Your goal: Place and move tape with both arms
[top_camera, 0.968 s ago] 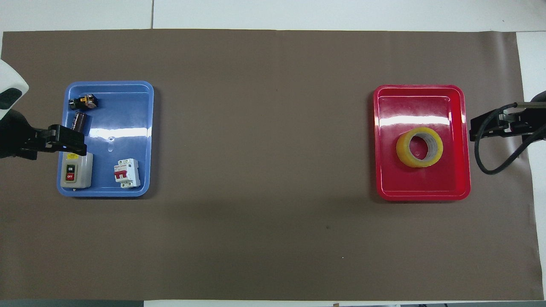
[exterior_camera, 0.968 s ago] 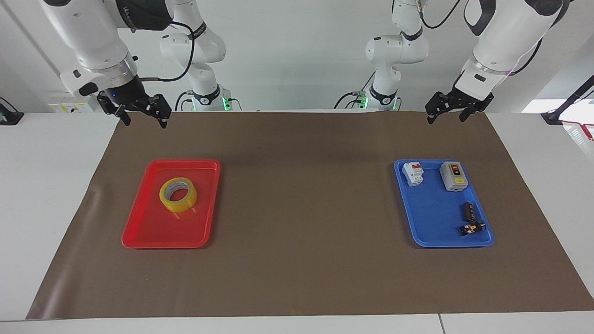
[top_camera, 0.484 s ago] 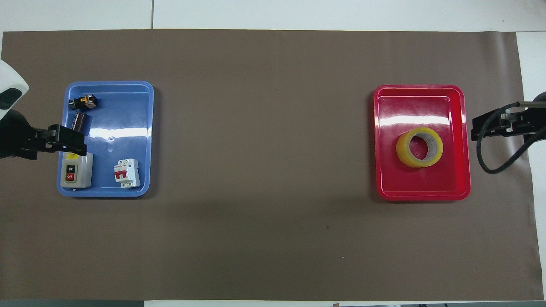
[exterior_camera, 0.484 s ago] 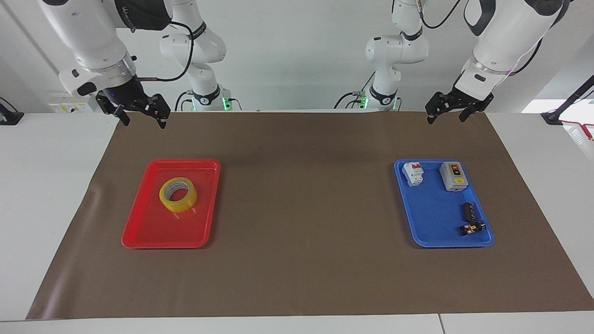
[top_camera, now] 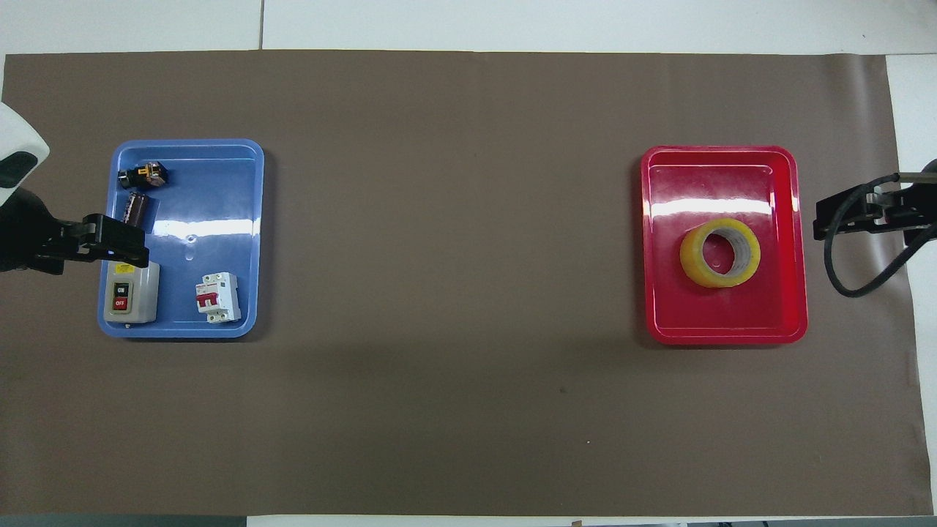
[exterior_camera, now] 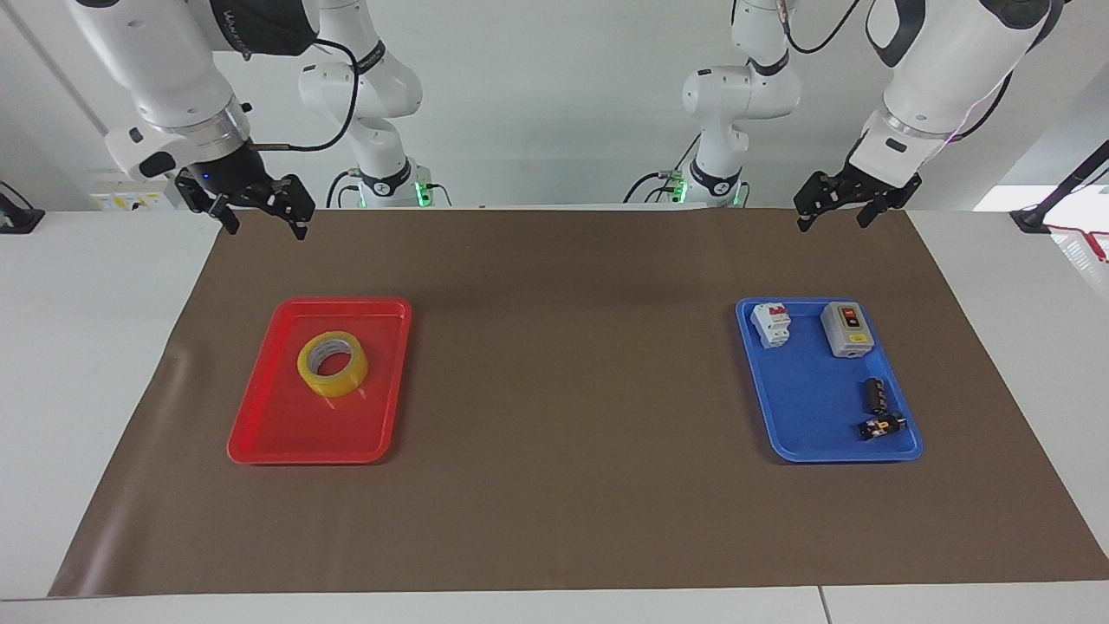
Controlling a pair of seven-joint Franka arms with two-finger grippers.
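Facing view: the tape [exterior_camera: 333, 363] lies flat, hole upward, in the red tray [exterior_camera: 286, 433] at the right arm's end of the bench [exterior_camera: 563, 390]; as a ring it has no long axis, so a grasp would probably go across one wall of the roll; the right gripper [exterior_camera: 257, 215] hangs in the air over the brown mat's edge nearest the robots, with the tape farther from the robots than that edge and well apart from it; its fingers [exterior_camera: 299, 227] are spread and hold nothing; the left gripper [exterior_camera: 832, 217] hangs over the mat's edge at the blue tray's [exterior_camera: 801, 442] end, fingers parted and empty, waiting; the right arm is clearly the nearer to the tape.

Overhead view: the tape [top_camera: 720, 252] sits in the red tray [top_camera: 790, 219], in its half nearer the robots; the right gripper [top_camera: 842, 217] shows just beside that tray's outer rim, not over the roll; the left gripper [top_camera: 110, 247] covers the blue tray's [top_camera: 219, 183] outer rim, near the grey on-off switch box [top_camera: 130, 293].
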